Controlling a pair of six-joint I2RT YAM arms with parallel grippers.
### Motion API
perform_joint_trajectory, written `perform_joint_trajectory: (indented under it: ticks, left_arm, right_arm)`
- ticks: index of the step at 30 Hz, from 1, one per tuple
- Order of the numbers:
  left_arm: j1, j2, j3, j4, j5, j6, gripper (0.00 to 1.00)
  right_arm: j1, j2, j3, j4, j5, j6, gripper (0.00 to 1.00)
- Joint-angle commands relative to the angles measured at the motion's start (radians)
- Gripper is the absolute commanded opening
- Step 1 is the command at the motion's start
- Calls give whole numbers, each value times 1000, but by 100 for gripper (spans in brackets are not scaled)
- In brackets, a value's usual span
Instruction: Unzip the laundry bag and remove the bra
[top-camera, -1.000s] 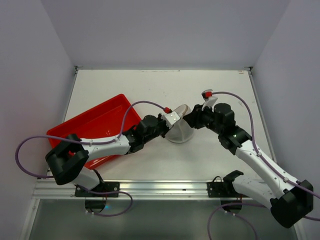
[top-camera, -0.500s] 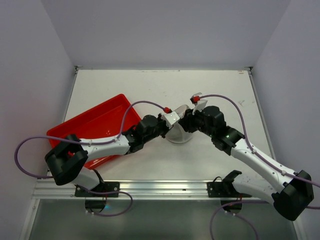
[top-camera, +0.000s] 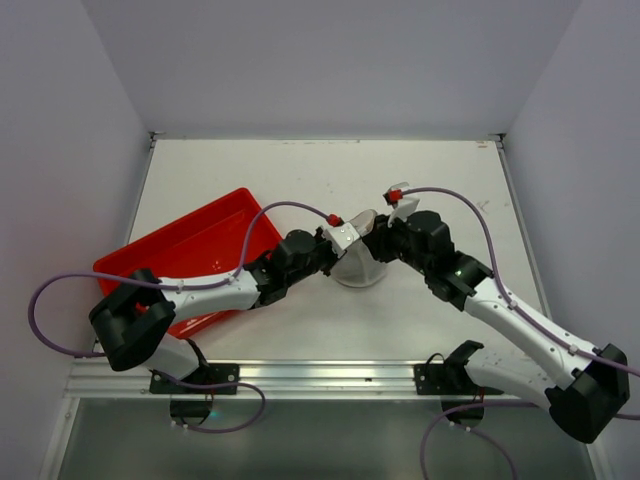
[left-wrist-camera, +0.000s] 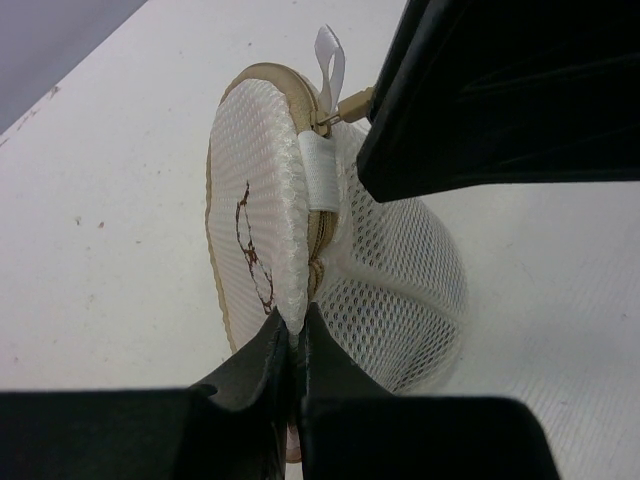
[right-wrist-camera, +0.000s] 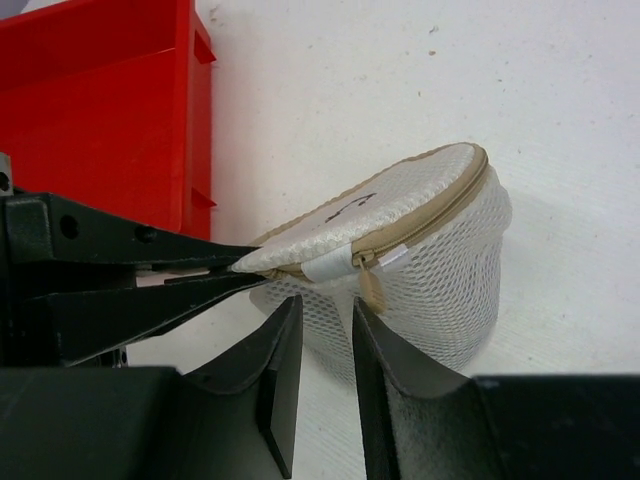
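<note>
Laundry bag (top-camera: 358, 268), top view: mostly covered by the two wrists meeting over it, with only its near wall and the far part of its lid visible.
Left gripper (left-wrist-camera: 292, 326): the bit of lid rim it pinched was hidden between the closed fingers.
Zipper pull (right-wrist-camera: 372, 291): it sat just beside one finger of the right gripper (right-wrist-camera: 327, 310) (contact could not be told).
Right gripper, left wrist view: a blurred dark mass, cut off by the picture's edges, that hid only a little of the bag's upper right edge.
Bra: not made out through the mesh.
Red tray (right-wrist-camera: 120, 110): cut off at the picture's edge.
Lid mark (left-wrist-camera: 250, 250): dark stitching, unreadable.
</note>
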Motion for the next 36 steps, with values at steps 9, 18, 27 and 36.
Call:
perform_joint_trajectory:
  ticks: [9,18,27,36]
  left_arm:
    - [-3,-37,-1,48,-4,-19,0]
    - [-3,-41,-1,49,-4,-19,0]
    - [-3,-40,-1,48,-4,-20,0]
    - [-3,-38,0,45,-1,-22,0]
  right_arm:
    - [6,22,117,-40,59,-18,29]
    - [8,55,91,-19,53,-18,28]
    - [17,82,79,-2,61,-17,27]
    - [40,90,82,-20,120,-21,29]
